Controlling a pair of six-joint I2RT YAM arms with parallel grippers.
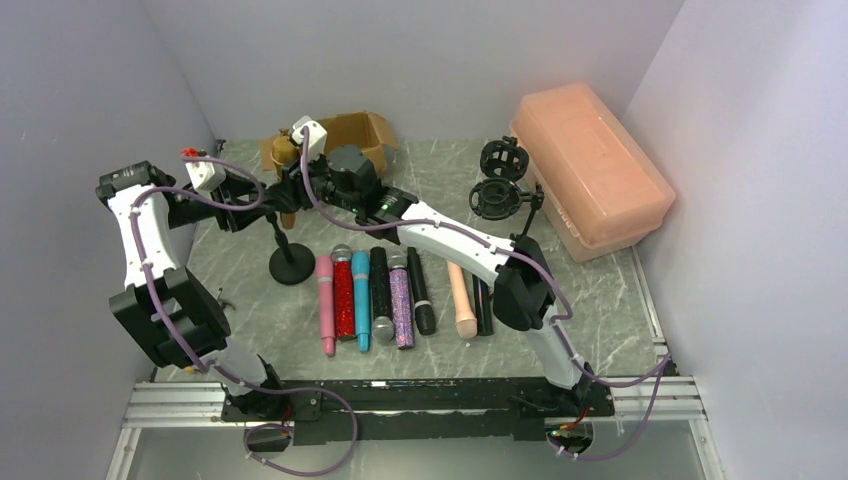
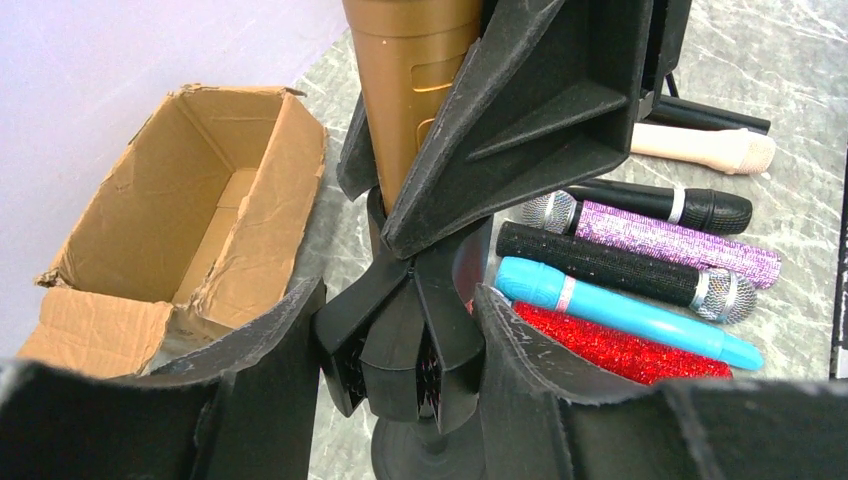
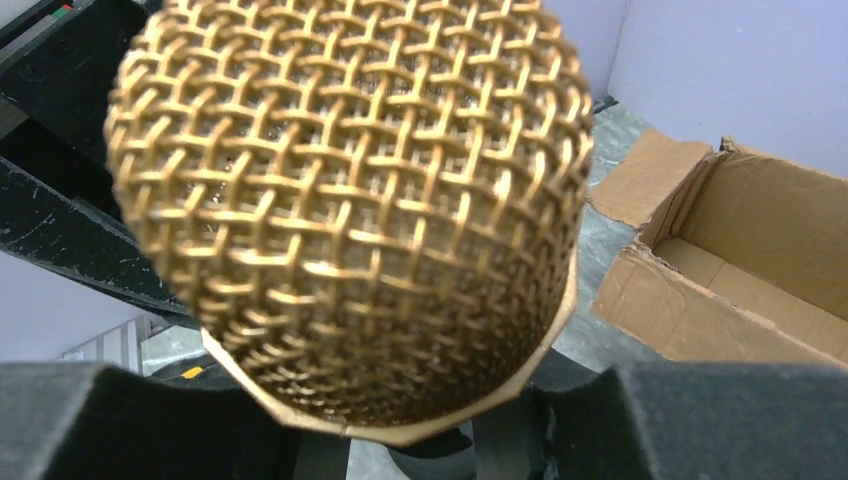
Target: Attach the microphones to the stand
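Note:
My right gripper (image 1: 303, 175) is shut on the gold microphone (image 1: 285, 150), upright above the stand (image 1: 292, 265). Its mesh head (image 3: 345, 200) fills the right wrist view, and the right gripper (image 3: 420, 425) sits low behind it. In the left wrist view the gold body (image 2: 415, 90) points down into the stand's black clip (image 2: 410, 340). My left gripper (image 2: 400, 360) has a jaw on each side of that clip. The other microphones lie in a row on the table: pink (image 1: 326, 295), red glitter (image 1: 343, 295), blue (image 1: 361, 300), purple glitter (image 1: 400, 300), peach (image 1: 462, 300) and black ones (image 1: 420, 295).
An open cardboard box (image 1: 360, 128) stands at the back, just behind both grippers. Two black shock mounts (image 1: 500, 178) and a peach plastic bin (image 1: 590, 165) are at the back right. Grey walls close in the left, right and far sides.

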